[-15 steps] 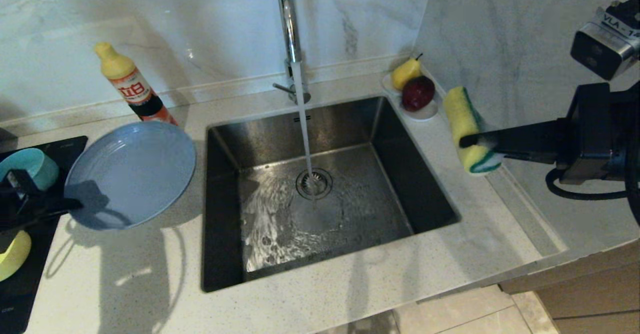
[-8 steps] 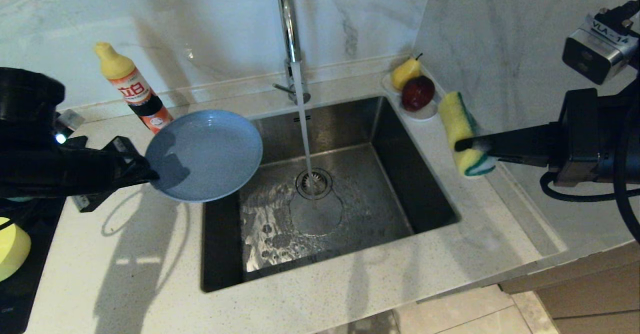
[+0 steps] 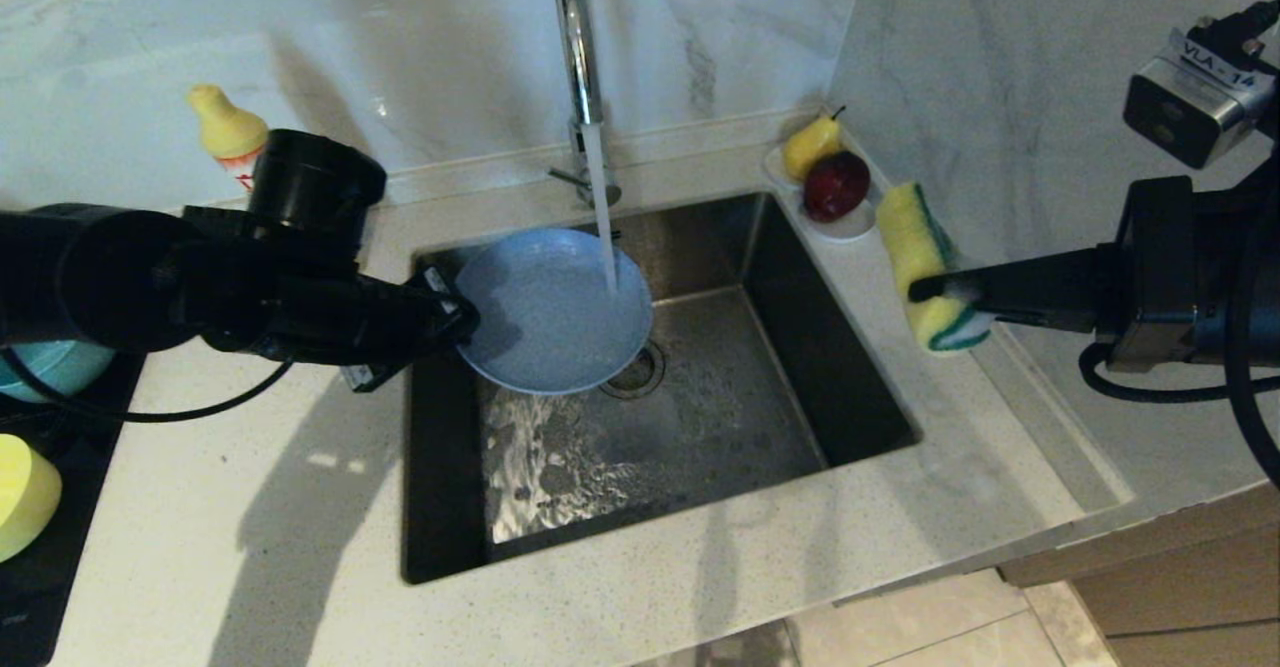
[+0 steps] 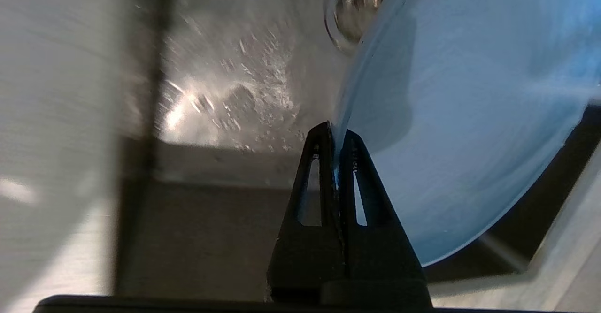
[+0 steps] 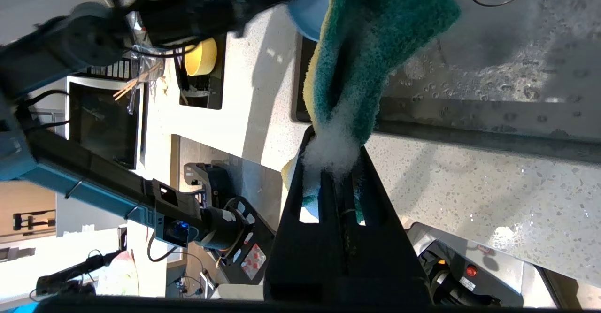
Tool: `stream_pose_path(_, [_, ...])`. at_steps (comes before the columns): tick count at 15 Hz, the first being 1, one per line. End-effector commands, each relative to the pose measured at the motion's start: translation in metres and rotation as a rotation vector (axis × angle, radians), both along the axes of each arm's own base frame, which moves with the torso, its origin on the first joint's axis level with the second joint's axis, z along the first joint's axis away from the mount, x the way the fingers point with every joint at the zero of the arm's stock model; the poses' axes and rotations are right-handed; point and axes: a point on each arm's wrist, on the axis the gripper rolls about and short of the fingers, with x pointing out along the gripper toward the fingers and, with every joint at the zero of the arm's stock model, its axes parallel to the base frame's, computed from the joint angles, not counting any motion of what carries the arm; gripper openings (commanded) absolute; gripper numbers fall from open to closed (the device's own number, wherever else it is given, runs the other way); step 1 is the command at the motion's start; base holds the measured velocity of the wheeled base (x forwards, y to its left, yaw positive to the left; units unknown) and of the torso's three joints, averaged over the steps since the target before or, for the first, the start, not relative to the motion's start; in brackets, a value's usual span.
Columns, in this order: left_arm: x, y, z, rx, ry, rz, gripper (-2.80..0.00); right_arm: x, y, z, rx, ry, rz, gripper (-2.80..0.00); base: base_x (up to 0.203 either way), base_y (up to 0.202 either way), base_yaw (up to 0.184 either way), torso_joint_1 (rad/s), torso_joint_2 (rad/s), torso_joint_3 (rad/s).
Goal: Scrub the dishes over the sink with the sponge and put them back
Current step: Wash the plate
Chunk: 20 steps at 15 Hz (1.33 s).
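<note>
My left gripper [image 3: 462, 324] is shut on the rim of the grey-blue plate [image 3: 550, 317], holding it tilted over the sink [image 3: 760, 417]. Water from the tap [image 3: 575, 47] lands on the plate's far edge. In the left wrist view the gripper [image 4: 335, 132] pinches the plate [image 4: 460, 116] edge-on. My right gripper [image 3: 920, 287] hangs over the counter right of the sink, shut on the foamy yellow-and-green sponge [image 3: 915, 227], which the right wrist view shows as a folded sponge [image 5: 375, 41] in the gripper [image 5: 333, 148]. The teal bowl [image 3: 50, 367] and yellow bowl [image 3: 20, 492] sit at far left.
A detergent bottle [image 3: 225, 127] stands behind my left arm. A white saucer [image 3: 850, 225] with a pear and an apple sits at the sink's back right corner. A black hob [image 3: 40, 567] lies at the left edge. A marble wall rises close on the right.
My left arm has swung the plate from the counter at the left to over the sink, under the running water. The right arm with the sponge has stayed nearly still.
</note>
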Motion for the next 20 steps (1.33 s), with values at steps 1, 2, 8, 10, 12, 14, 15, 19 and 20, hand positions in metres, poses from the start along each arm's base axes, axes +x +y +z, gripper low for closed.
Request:
stream_pose_path(1, [0.014,-0.022,-0.02,0.013,0.05,-0.036,-2.8,0.001,0.001,-0.001,0.0,0.006,0.002,-2.8,0.0,0.0,0.0,0.0,0.0,0.0])
stream_pose_path(2, [0.018,-0.025,-0.02,0.009,0.048,-0.035,-2.8,0.001,0.001,-0.001,-0.001,0.008,0.002,-2.8,0.0,0.0,0.0,0.0,0.0,0.0])
stream_pose_path(8, [0.019,-0.046,-0.014,0.005,0.018,-0.092,-2.8,0.004,0.003,-0.005,-0.01,0.02,0.001,-2.8,0.0,0.0,0.0,0.0,0.0,0.0])
stream_pose_path(10, [0.017,-0.055,-0.019,0.009,0.036,-0.12,-2.8,0.003,0.002,-0.004,-0.007,0.016,0.001,-2.8,0.0,0.0,0.0,0.0,0.0,0.0])
stream_pose_path(12, [0.017,-0.066,-0.031,0.026,0.069,-0.148,-2.8,0.001,0.001,-0.003,-0.003,0.009,0.001,-2.8,0.0,0.0,0.0,0.0,0.0,0.0])
stream_pose_path(14, [0.013,-0.066,-0.026,0.031,0.062,-0.156,-2.8,0.002,0.001,-0.003,-0.004,0.01,0.001,-2.8,0.0,0.0,0.0,0.0,0.0,0.0])
stream_pose_path(15, [0.008,-0.064,-0.021,0.039,0.053,-0.163,-2.8,0.002,0.001,-0.003,-0.005,0.011,0.001,-2.8,0.0,0.0,0.0,0.0,0.0,0.0])
stream_pose_path(19, [-0.017,-0.045,0.006,0.132,0.017,-0.143,-2.8,0.0,0.0,-0.001,-0.001,0.004,0.001,-2.8,0.0,0.0,0.0,0.0,0.0,0.0])
stream_pose_path(20, [-0.024,-0.039,0.013,0.2,-0.015,-0.093,-2.8,0.0,0.0,-0.001,-0.001,0.004,0.001,-2.8,0.0,0.0,0.0,0.0,0.0,0.0])
